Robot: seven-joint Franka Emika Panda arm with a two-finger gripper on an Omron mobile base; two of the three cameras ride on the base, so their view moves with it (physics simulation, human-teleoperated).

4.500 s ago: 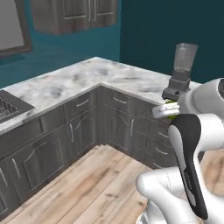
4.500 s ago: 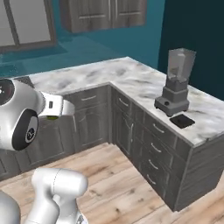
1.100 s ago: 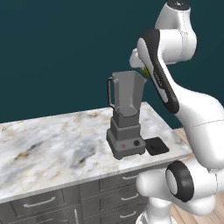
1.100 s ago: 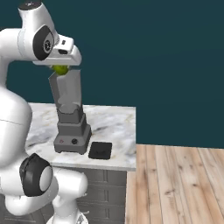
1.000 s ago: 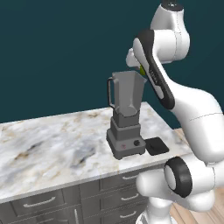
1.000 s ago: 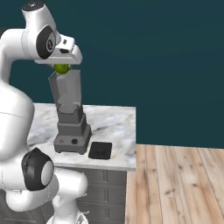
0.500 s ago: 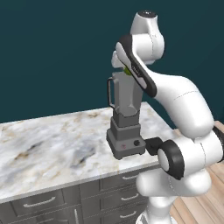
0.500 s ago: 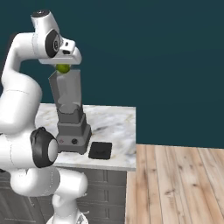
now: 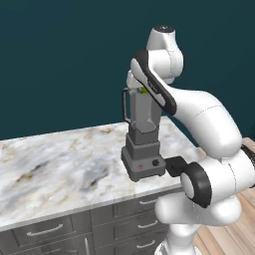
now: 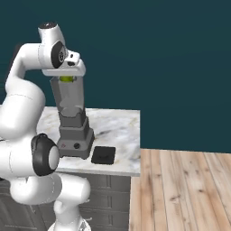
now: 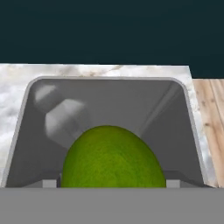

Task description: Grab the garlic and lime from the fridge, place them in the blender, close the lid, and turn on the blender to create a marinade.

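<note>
- Yellow-green lime (image 11: 113, 157) right at the claw (image 10: 67, 77), low and centred in the hand view, hanging straight over the open mouth of the blender (image 9: 144, 137).
- Seen from the right base view as a green sliver just under the white hand, level with the jar's rim.
- Cannot tell from the fingers themselves, hidden in every view, whether clamped or parted; lime sits right under the hand.
- Smoky-clear jar empty-looking below the lime, grey walls and a pale shape at the bottom.
- Blender standing upright on the marbled desk (image 9: 60, 164), near its right end.
- Black lid (image 10: 103, 155) lying flat on the desk just beside the blender's base, off the jar.
</note>
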